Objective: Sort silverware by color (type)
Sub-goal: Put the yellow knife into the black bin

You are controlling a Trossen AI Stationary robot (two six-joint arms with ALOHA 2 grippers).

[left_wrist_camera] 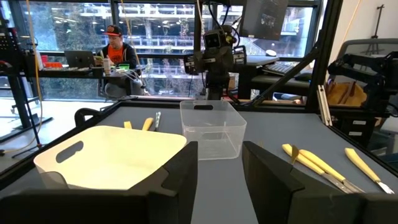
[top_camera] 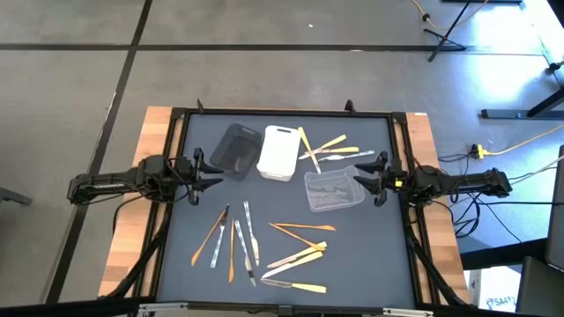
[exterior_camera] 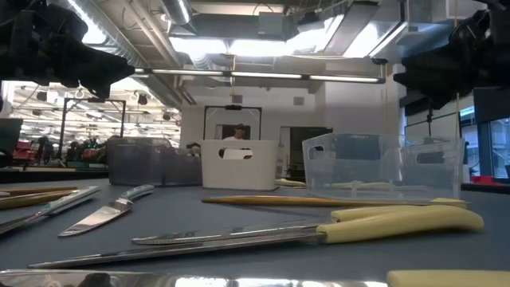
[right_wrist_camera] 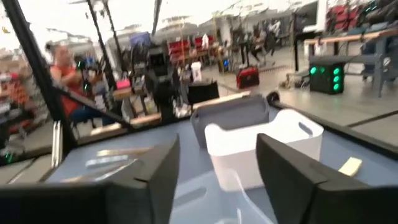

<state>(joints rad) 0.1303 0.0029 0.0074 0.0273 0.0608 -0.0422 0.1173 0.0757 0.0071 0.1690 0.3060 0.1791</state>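
- Three trays sit in a row near the far side of the dark table (top_camera: 176, 255): a black tray (top_camera: 233, 150), a white tray (top_camera: 278, 152) touching it, and a clear tray (top_camera: 333, 190) a bit closer to the front.
- The silverware is spread out in groups. One bunch (top_camera: 234, 244) of orange-brown and silver-grey pieces lies at the front, left of the middle.
- A second bunch (top_camera: 300, 255) lies at the front right: orange-brown pieces, plus knives with pale yellow handles.
- A few pale yellow pieces (top_camera: 324, 148) lie behind the clear tray, right beside the white tray.
- No pieces lie inside the clear tray.
- The left gripper (top_camera: 208, 173) hangs at the left edge of the table, just beside the black tray. Its fingers are a little apart and nothing is between them.
- The right gripper (top_camera: 363, 175) hangs over the right end of the clear tray. Its fingers are spread wide and they hold nothing.
- In the low view, a long knife (exterior_camera: 263, 236) lies right in front and blocks much of the table behind it.
- In that same view both arms are cut off at the top corners, but the fingers can be seen there.
- The right wrist view is blurry. It is hard to make out small pieces there.
- A person in a cap (left_wrist_camera: 114, 46) sits at a desk in the room behind the table.
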